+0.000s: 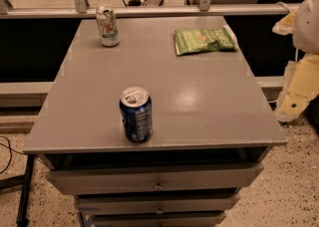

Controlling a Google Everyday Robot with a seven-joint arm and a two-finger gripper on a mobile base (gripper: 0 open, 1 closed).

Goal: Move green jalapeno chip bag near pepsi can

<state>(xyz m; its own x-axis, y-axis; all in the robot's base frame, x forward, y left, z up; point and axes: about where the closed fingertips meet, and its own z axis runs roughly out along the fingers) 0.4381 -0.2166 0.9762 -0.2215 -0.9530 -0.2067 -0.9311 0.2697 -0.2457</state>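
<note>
The green jalapeno chip bag lies flat at the far right of the grey table top. The pepsi can, dark blue with a silver top, stands upright near the front edge, left of the middle. My arm hangs at the right edge of the view, beyond the table's right side, with the gripper raised above the table's height, well apart from both the bag and the can. It holds nothing that I can see.
A white-and-green can stands upright at the far left of the table. Drawers sit below the front edge. A railing runs behind the table. Speckled floor lies on both sides.
</note>
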